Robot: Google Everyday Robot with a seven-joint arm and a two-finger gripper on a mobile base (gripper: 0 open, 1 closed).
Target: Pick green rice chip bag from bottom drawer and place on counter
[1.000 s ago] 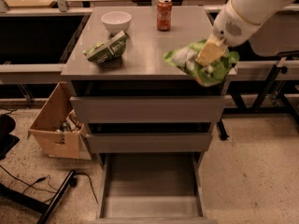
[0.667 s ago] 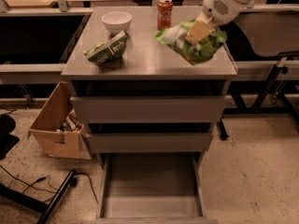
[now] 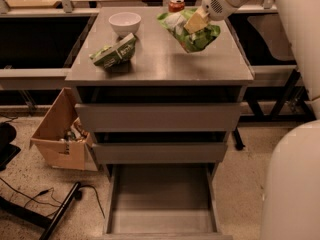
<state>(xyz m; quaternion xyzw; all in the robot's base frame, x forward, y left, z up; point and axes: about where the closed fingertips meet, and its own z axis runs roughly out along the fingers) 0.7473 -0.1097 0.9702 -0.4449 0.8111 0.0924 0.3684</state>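
The green rice chip bag [image 3: 192,34], bright lime green with whitish patches, hangs in the air just above the back right of the counter [image 3: 160,64]. My gripper [image 3: 196,21] is shut on the bag's top, its cream-coloured fingers [image 3: 197,20] pinching the foil; the white arm reaches in from the upper right. The bottom drawer [image 3: 161,221] stands pulled out at the foot of the cabinet, its flat floor bare.
On the counter are a white bowl [image 3: 124,23], a duller dark-green-and-white bag [image 3: 114,53] at the left, and a red can [image 3: 176,5] at the back, close behind the held bag. A cardboard box [image 3: 60,136] sits on the floor left. Part of my white arm [image 3: 292,184] fills the lower right.
The gripper has carried the green bag from over the counter's right edge leftward and back, over the back right part of the counter near the can.
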